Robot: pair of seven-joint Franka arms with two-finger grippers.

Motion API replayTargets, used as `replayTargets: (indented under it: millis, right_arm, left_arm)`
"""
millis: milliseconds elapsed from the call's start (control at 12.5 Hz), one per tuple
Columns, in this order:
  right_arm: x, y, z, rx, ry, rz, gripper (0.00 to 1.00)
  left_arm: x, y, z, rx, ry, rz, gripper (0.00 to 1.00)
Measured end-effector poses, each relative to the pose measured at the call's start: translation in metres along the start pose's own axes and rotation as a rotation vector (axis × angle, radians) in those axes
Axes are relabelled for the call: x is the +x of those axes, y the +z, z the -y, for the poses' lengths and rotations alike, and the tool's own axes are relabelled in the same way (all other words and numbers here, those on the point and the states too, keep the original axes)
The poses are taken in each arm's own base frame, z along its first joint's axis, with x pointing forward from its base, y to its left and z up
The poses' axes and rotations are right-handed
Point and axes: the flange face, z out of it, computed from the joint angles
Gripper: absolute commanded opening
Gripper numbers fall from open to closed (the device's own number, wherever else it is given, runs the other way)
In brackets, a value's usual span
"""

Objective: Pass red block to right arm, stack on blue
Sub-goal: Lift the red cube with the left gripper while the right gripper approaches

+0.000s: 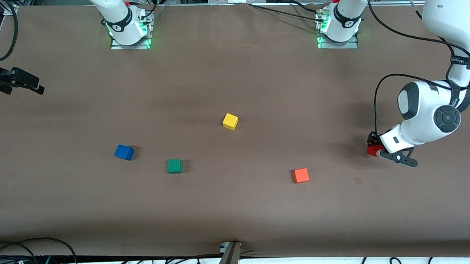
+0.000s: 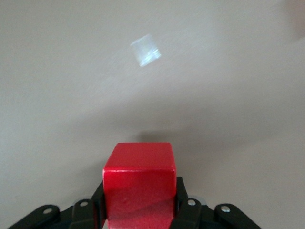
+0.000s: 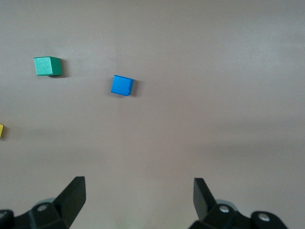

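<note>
The red block (image 1: 371, 150) is clamped between the black fingers of my left gripper (image 1: 376, 147), held above the table surface near the left arm's end. In the left wrist view the block (image 2: 139, 183) fills the space between the jaws of my left gripper (image 2: 139, 212). The blue cube (image 1: 124, 152) lies on the table toward the right arm's end and also shows in the right wrist view (image 3: 122, 85). My right gripper (image 1: 37, 86) is open and empty, held above the table edge at the right arm's end; in its wrist view (image 3: 138, 187) the jaws stand wide apart over bare table.
A green cube (image 1: 174, 165) lies beside the blue cube, slightly nearer the front camera. A yellow cube (image 1: 230, 121) sits mid-table. An orange cube (image 1: 300, 175) lies between the green cube and the red block. Cables run along the table's front edge (image 1: 239, 251).
</note>
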Motion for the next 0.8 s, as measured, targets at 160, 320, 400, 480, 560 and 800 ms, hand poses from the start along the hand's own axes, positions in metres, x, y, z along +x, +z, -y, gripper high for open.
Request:
replayTargets:
  millis: [160,320,400,480,560,800]
  right_arm:
    - [0.000,0.000,0.000,0.000,0.000,0.000,1.00]
    - [0.000,0.000,0.000,0.000,0.000,0.000,1.00]
    - [0.000,0.000,0.000,0.000,0.001,0.000,1.00]
    - [0.000,0.000,0.000,0.000,0.000,0.000,1.00]
    - [0.000,0.000,0.000,0.000,0.000,0.000,1.00]
    - [-0.001,0.001,0.001,0.006,0.000,0.007,1.00]
  left_arm:
    - [0.015,-0.017,-0.036,-0.054,0.032,-0.041,0.00]
    - [0.030,-0.033,-0.078,-0.110,0.089,-0.084,0.00]
    - [0.036,-0.041,-0.099,-0.134,0.114,-0.104,0.00]
    - [0.041,-0.049,-0.119,-0.163,0.135,-0.123,0.00]
    - [0.045,-0.058,-0.139,-0.189,0.157,-0.142,0.00]
    - [0.060,-0.088,-0.208,-0.280,0.245,-0.206,0.00]
